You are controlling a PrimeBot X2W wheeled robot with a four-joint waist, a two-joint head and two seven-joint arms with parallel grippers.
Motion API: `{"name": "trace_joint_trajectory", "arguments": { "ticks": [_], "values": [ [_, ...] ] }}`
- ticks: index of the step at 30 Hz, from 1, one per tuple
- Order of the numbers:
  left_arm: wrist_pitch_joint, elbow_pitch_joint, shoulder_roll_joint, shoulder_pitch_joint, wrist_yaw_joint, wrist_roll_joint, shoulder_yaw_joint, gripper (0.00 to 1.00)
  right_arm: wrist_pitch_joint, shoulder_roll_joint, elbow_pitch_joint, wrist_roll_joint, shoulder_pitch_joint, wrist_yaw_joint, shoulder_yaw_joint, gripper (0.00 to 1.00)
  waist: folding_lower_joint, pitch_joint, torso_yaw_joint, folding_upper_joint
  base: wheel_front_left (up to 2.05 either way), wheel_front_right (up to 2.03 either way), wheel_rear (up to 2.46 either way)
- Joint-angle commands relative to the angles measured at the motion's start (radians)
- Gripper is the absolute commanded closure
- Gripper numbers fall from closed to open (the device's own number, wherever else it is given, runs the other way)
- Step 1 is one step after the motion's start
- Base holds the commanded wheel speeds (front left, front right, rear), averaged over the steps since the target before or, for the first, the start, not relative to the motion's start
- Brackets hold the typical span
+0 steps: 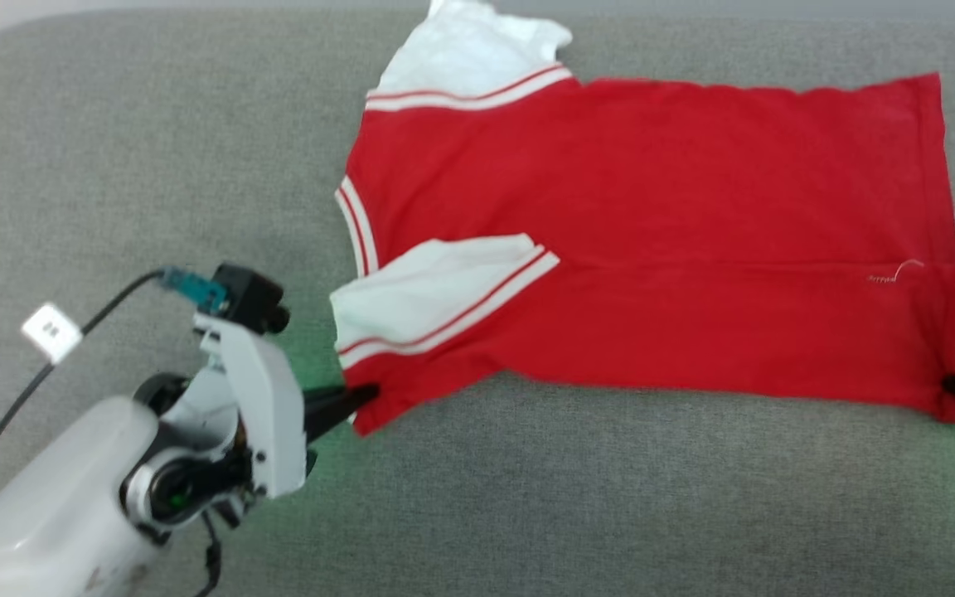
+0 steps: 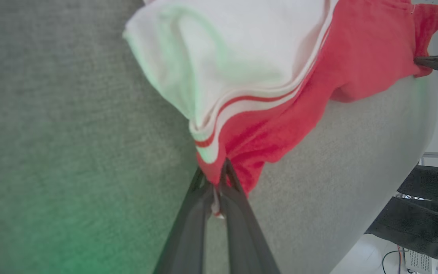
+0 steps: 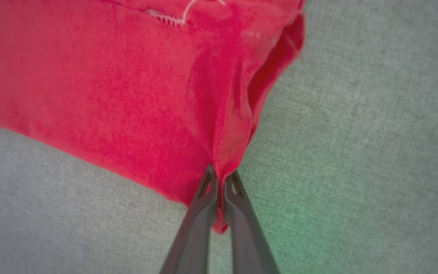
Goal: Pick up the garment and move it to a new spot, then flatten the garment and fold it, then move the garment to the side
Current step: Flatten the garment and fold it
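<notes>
Garment (image 1: 652, 249) corners nearest the robot are both pinched. The left gripper (image 1: 366, 396) is clamped on the red point below the near sleeve (image 1: 428, 286). In its wrist view the dark tapered fingers (image 2: 238, 198) meet on a bunched tuck of red and striped cloth. The right gripper (image 1: 954, 388) is clamped on the near hem corner, and its wrist view shows the fingers (image 3: 242, 205) closed on a gathered red fold.

The cloth is a soft, matte knit, lying mostly flat on a grey, coarsely woven cushion (image 1: 113, 166). Its long axis runs side to side, with sleeves and neckline toward the robot's left and the hem toward the right.

A straight crease crosses the body lengthwise above the near edge, with a loose white thread (image 1: 900, 269) by it near the hem. The near sleeve is white and lies wrinkled over the red, edged with red-and-white trim (image 1: 477, 311).

Farther back the red body is smooth and roughly rectangular. The white far sleeve (image 1: 477, 50) reaches the cushion's back edge.
</notes>
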Motion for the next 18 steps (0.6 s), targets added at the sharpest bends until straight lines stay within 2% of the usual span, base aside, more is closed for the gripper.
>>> {"name": "trace_joint_trajectory", "arguments": {
  "ticks": [1,7,12,18],
  "values": [
    [-0.002,-0.001,0.011,0.026,0.000,-0.005,-0.003,1.00,0.001,-0.005,-0.002,0.014,0.021,0.000,-0.005,1.00,0.0000,-0.013,-0.004,0.0000,0.00,0.00,0.00],
    [-0.034,-0.104,0.079,0.113,0.009,-0.019,0.014,1.00,0.010,-0.025,-0.064,0.037,0.107,0.000,-0.060,1.00,0.0000,-0.036,-0.002,0.0000,0.00,0.00,0.00],
    [-0.060,-0.205,0.134,0.189,0.038,-0.023,0.023,1.00,0.037,-0.036,-0.123,0.068,0.210,0.000,-0.104,1.00,0.0000,-0.043,-0.002,0.0000,0.00,0.00,0.00],
    [-0.084,-0.299,0.173,0.261,0.071,-0.035,0.029,1.00,0.050,-0.009,-0.193,0.078,0.305,0.000,-0.145,1.00,0.0000,-0.047,-0.007,0.0000,0.00,0.00,0.00]
  ]
}}
